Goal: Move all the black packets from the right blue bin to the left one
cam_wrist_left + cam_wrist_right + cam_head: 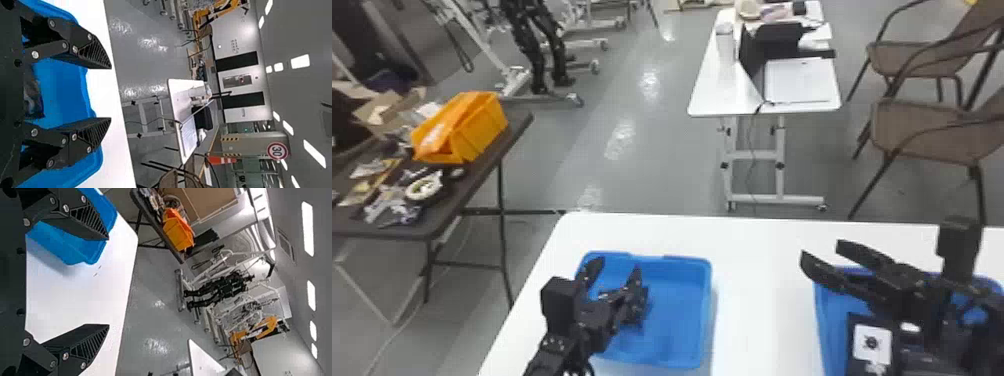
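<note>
So, the L gripper [617,270] is over the L bin [682,320], w/ its two fingers wide apart & nothing b/w the tips. Its arm comes in from the bottom edge. In the left wrist view, a dark packet [33,102] lies in that same bin, back by the base of the L gripper's [110,93] fingers. Can't tell if they touch.

The R gripper [822,250] is up above the far L corner of the R bin [824,320]. Its fingers are wide apart too & it has hold of nothing. In the R bin, a black packet w/ a white label [872,342] is on the near side of the R gripper, partly hidden by the arm. Can't tell if more are under there.

Both bins are blue & sit on the white table [757,300], w/ bare tabletop b/w them. Way ahead & to the L of the L gripper, an orange box [482,125] sits on a dark table [427,230]. Far ahead of the R gripper are brown chairs [922,125].
</note>
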Motion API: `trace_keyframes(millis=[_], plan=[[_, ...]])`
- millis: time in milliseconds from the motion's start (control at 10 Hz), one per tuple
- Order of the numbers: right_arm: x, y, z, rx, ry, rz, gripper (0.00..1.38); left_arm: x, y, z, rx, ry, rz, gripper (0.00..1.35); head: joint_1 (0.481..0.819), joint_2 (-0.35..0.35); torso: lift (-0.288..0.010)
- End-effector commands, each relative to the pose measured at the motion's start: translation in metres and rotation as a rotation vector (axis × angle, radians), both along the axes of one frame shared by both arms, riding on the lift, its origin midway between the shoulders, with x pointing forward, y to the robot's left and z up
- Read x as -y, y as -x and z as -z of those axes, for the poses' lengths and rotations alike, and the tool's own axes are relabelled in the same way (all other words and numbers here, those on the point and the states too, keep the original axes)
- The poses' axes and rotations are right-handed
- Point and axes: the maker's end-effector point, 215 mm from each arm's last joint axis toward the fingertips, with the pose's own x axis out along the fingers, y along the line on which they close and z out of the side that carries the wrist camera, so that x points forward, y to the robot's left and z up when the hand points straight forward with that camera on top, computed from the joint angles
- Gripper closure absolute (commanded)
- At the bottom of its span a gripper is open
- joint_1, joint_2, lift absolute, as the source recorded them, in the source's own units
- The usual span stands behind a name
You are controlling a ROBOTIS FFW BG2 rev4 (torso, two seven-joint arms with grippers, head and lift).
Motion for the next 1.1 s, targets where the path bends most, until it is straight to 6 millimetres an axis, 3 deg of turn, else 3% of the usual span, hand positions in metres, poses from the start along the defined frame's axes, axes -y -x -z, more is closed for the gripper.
trace_keyframes(millis=[0, 200, 300, 600, 800, 1000], plan=[[0.04, 0.028, 0.037, -0.069, 0.065, 0.075, 0.25, -0.011, 0.003, -0.007, 0.026, 0.034, -0.012, 0.26, 0.695, 0.259, 0.0], [0.093, 0.058, 0.083, -0.152, 0.152, 0.156, 0.25, -0.016, 0.004, -0.017, 0.055, 0.054, -0.001, 0.26, 0.695, 0.221, 0.0], [0.104, 0.073, 0.1, -0.199, 0.179, 0.173, 0.25, -0.016, 0.002, -0.021, 0.067, 0.062, 0.003, 0.27, 0.695, 0.196, 0.0], [0.107, 0.096, 0.13, -0.293, 0.244, 0.229, 0.25, -0.013, 0.002, -0.021, 0.065, 0.069, 0.014, 0.27, 0.695, 0.16, 0.0], [0.112, 0.1, 0.134, -0.309, 0.28, 0.303, 0.25, -0.012, 0.001, -0.022, 0.065, 0.071, 0.021, 0.27, 0.695, 0.158, 0.0], [0.103, 0.097, 0.129, -0.303, 0.294, 0.302, 0.25, -0.009, -0.002, -0.024, 0.069, 0.07, 0.033, 0.27, 0.695, 0.155, 0.0]])
